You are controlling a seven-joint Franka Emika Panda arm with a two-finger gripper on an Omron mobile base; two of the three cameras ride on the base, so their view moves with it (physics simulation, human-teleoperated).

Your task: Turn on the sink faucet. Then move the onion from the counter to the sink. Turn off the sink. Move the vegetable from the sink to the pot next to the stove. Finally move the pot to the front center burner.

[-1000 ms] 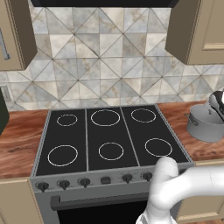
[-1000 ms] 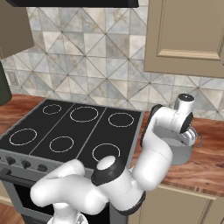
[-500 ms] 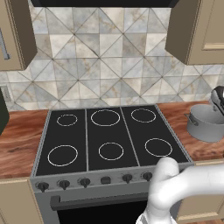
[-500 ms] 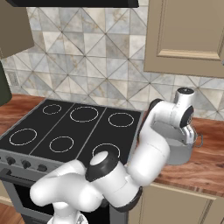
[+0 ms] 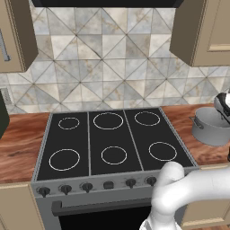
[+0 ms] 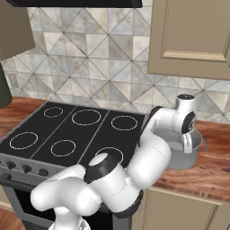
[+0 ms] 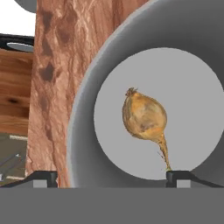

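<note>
Onion (image 7: 145, 116): seen lying on the flat grey floor of the pot (image 7: 87, 113), near the middle; its tapered stem is pointed toward the right finger tip; nothing is in contact with it.

Gripper (image 7: 111, 176): the jaws are spread wide, with nothing between them; the two dark finger tips (image 7: 177, 175) are seen at the bottom of the hand view, the left one outside the pot wall over the counter (image 7: 48, 87), the right one inside over the pot floor; the onion is positioned above and between them, nearer the right tip, clear of both.

Gripper, right base view (image 6: 187, 143): held over the open top of the pot (image 6: 179, 158), pointed downward.

Pot position: set on the wooden counter (image 6: 206, 173) just right of the stove (image 5: 112, 141); seen at the right edge of the left base view (image 5: 211, 128); a side handle is visible on its stove side; whether the pot touches the stove edge cannot be told.

Edges: the pot wall is raised all round the onion; a bare floor ring is left between onion and wall.

Open room: the six burners are bare; the front centre burner (image 5: 113, 155) is unoccupied; a counter strip is free in front of the pot.
</note>
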